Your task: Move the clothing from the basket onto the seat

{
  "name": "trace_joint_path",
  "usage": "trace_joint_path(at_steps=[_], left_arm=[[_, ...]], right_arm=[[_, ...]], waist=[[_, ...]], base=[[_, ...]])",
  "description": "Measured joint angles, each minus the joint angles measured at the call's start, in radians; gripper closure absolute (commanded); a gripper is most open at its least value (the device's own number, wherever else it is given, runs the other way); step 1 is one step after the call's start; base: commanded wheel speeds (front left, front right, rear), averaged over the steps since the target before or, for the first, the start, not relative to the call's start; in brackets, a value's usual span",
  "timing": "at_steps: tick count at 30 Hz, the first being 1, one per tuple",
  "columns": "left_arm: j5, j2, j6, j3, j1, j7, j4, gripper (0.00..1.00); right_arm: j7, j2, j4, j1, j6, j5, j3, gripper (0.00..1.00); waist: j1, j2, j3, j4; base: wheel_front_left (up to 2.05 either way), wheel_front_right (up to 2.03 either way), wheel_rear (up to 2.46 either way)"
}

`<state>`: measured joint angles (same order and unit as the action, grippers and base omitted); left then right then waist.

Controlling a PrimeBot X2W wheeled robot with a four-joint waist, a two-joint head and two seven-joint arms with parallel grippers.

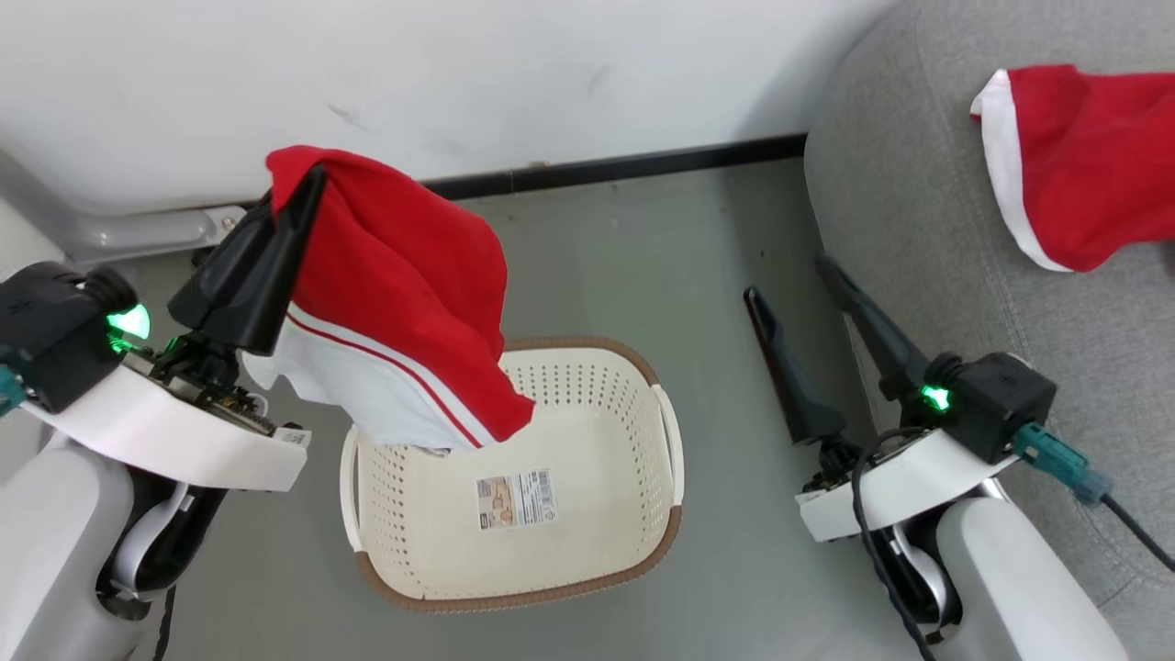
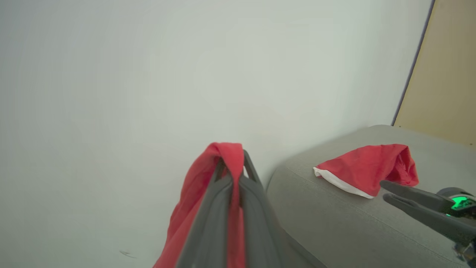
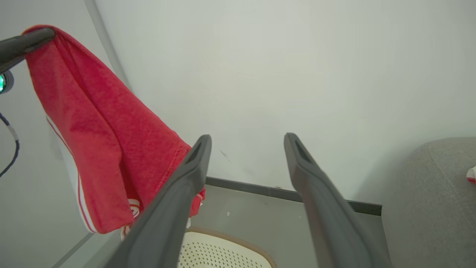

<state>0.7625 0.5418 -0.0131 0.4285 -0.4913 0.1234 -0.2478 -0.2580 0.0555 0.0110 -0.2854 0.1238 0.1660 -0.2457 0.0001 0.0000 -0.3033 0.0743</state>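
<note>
The left tool is clamped on the top fold of a white-trimmed red garment, which hangs from its tips above the basket. The right tool stands wide and empty between the basket and the seat. The other red garment lies on the seat.

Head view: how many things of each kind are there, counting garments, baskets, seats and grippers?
Garments: 2, the held garment in the shut left gripper, the other garment lying on the seat
Basket: 1
Seat: 1
Grippers: 2, the right gripper open and holding nothing
Total: 6
</note>
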Motion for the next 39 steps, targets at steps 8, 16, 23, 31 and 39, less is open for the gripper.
trace_joint_path(at_steps=[8,16,23,31,39], left_arm=[[-0.026,-0.011,0.003,0.039,-0.049,-0.029,-0.004,1.00],[-0.030,-0.052,-0.003,0.071,-0.102,-0.069,-0.004,1.00],[-0.050,-0.090,-0.020,0.109,-0.133,-0.104,-0.003,1.00],[-0.052,-0.140,-0.026,0.174,-0.160,-0.145,-0.020,1.00],[-0.058,-0.185,-0.035,0.217,-0.184,-0.183,-0.062,1.00]], right_arm=[[0.000,0.001,-0.024,0.019,0.000,0.016,-0.083,0.00],[0.000,0.003,-0.010,0.017,0.000,0.075,-0.208,0.00],[0.000,0.003,0.006,0.016,0.000,0.124,-0.291,0.00],[0.000,0.004,-0.016,0.018,0.000,0.133,-0.295,0.00],[0.000,0.005,-0.046,0.036,0.000,0.133,-0.313,0.00]], waist=[[0.0000,0.0000,0.059,-0.006],[0.0000,0.0000,0.110,-0.012],[0.0000,0.0000,0.147,-0.017],[0.0000,0.0000,0.178,-0.023],[0.0000,0.0000,0.190,-0.031]], base=[[0.00,0.00,0.00],[0.00,0.00,0.00],[0.00,0.00,0.00],[0.00,0.00,0.00],[0.00,0.00,0.00]])
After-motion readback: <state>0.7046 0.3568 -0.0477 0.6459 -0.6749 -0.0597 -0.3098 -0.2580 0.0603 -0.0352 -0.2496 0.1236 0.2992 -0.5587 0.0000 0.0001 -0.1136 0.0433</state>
